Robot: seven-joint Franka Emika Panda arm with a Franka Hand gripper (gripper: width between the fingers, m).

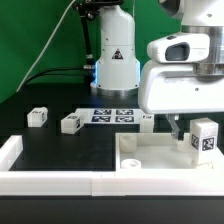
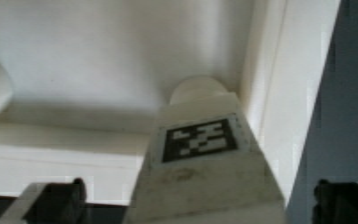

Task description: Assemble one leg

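Note:
A white leg (image 1: pixel 205 139) with a black-and-white tag stands upright on the right part of the wide white panel (image 1: pixel 150 158). My gripper (image 1: pixel 189 128) hangs just over it. In the wrist view the leg (image 2: pixel 202 150) rises between my two dark fingers (image 2: pixel 51 202), with a gap showing on each side, so the gripper (image 2: pixel 197 206) is open around it without gripping. The panel (image 2: pixel 87 70) lies beneath. Two more legs (image 1: pixel 38 117) (image 1: pixel 72 122) lie on the black table at the exterior view's left. Another one (image 1: pixel 147 120) sits near the arm.
The marker board (image 1: pixel 112 115) lies in front of the robot base (image 1: pixel 115 62). A low white rail (image 1: pixel 60 181) runs along the front edge and turns up at the exterior view's left (image 1: pixel 10 150). A round socket (image 1: pixel 131 158) shows in the panel.

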